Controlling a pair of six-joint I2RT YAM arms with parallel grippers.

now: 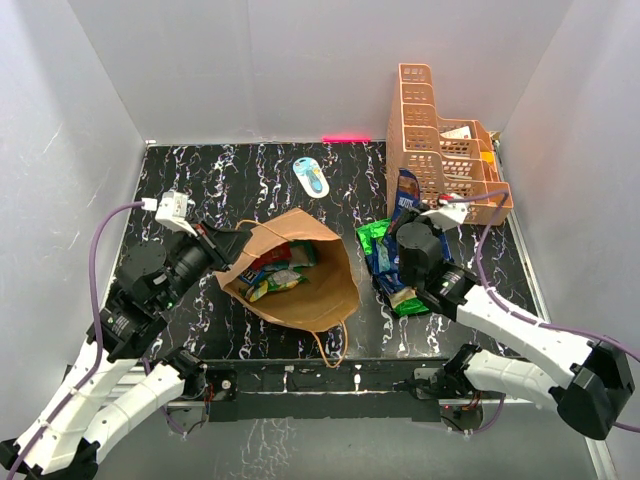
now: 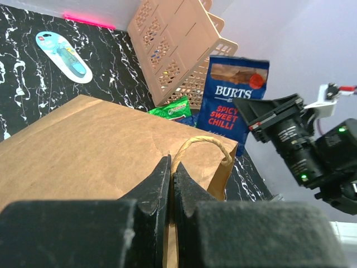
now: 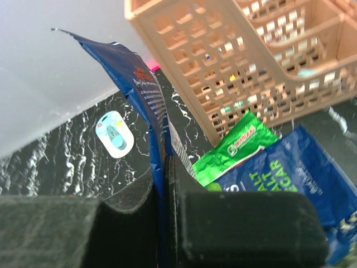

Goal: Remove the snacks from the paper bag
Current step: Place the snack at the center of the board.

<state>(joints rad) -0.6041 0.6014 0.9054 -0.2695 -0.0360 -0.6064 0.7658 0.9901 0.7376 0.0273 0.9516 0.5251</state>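
The brown paper bag [image 1: 310,275] is tilted with its mouth facing up and to the front. Several snack packets [image 1: 275,270] show inside the mouth. My left gripper [image 1: 226,246] is shut on the bag's twisted handle [image 2: 203,142] at the rim; in the left wrist view the gripper [image 2: 171,165] pinches the handle and the paper edge [image 2: 83,145]. My right gripper [image 1: 412,225] is shut on a blue Burts packet [image 1: 404,193] and holds it upright right of the bag, also seen from the right wrist [image 3: 146,95]. A green packet [image 1: 371,235] and a blue packet [image 1: 384,262] lie on the table beneath it.
An orange lattice basket [image 1: 440,140] stands at the back right, close behind the held packet. A small blue-white oval object [image 1: 311,177] lies behind the bag. A green-and-white packet [image 1: 408,298] lies under the right arm. White walls enclose the black marbled table [image 1: 200,180].
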